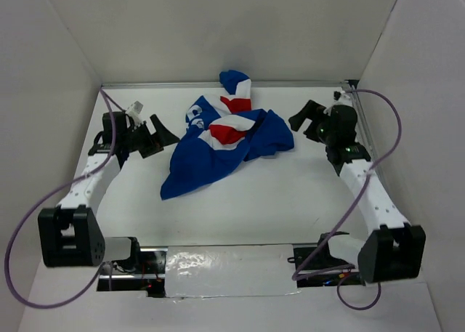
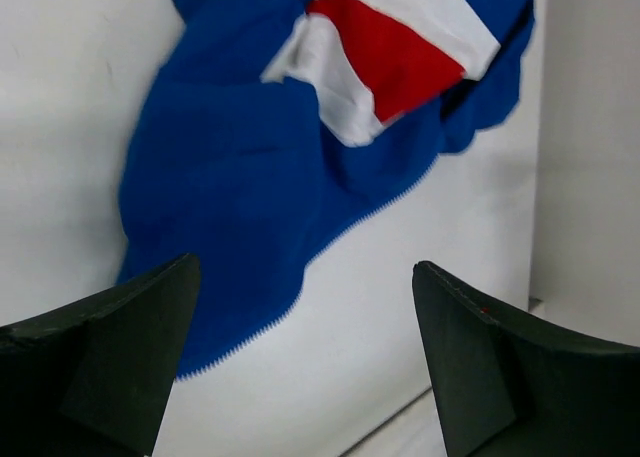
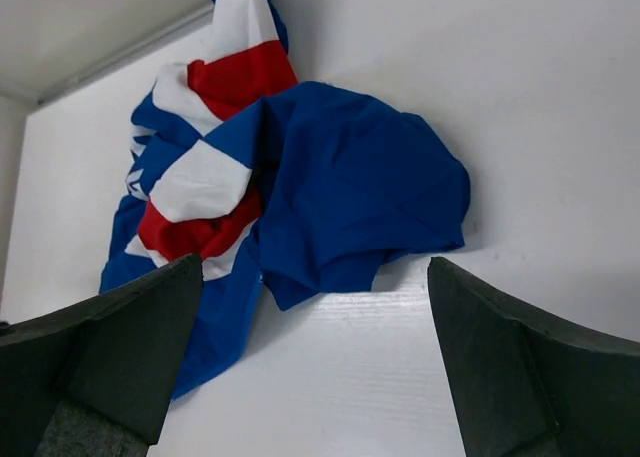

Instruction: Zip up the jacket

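The jacket (image 1: 225,139) lies crumpled in the middle of the white table, blue with red and white panels. In the left wrist view the jacket (image 2: 250,177) shows a toothed zipper edge (image 2: 250,332) running along its blue hem. In the right wrist view the jacket (image 3: 330,197) is bunched, with red and white panels at the left. My left gripper (image 1: 161,136) is open and empty just left of the jacket; it also shows in its own wrist view (image 2: 305,362). My right gripper (image 1: 305,118) is open and empty just right of the jacket, and shows in its own wrist view (image 3: 315,362).
White walls enclose the table on the left, back and right (image 1: 240,27). A strip of shiny tape (image 1: 225,270) runs along the near edge between the arm bases. Cables (image 1: 392,150) loop beside each arm.
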